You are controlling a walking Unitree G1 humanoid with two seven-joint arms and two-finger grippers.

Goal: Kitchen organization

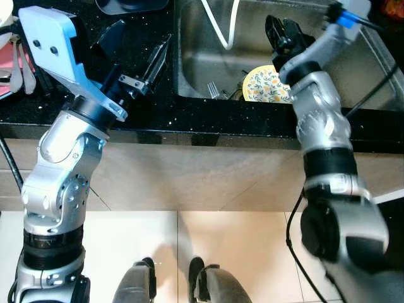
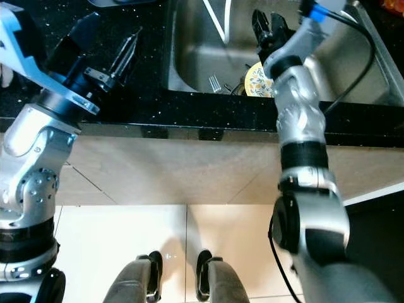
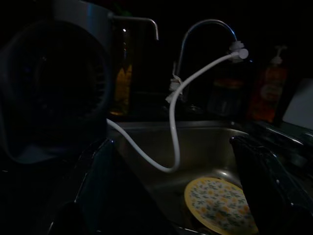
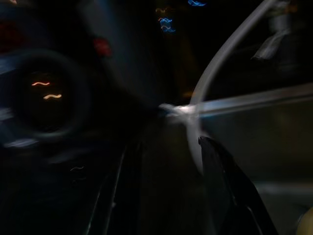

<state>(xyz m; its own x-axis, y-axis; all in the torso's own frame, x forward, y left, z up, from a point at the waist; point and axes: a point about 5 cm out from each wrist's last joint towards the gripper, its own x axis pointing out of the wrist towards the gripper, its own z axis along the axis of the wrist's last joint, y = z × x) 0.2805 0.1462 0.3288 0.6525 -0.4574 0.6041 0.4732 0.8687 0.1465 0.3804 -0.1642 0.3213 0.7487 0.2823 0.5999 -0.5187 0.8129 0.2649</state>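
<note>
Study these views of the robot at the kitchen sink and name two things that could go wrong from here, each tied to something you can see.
1. The right gripper is above the sink, close to the white hose; it could snag the hose while reaching down.
2. The floral plate lies tilted among cutlery, with a fork beside it; a grasp might slip and chip it against the steel.

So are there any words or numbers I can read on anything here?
None can be read.
The orange soap bottle behind the sink has a label, too dark and small to read.
The yellow flowered plate in the sink carries a pattern, no words.
</note>
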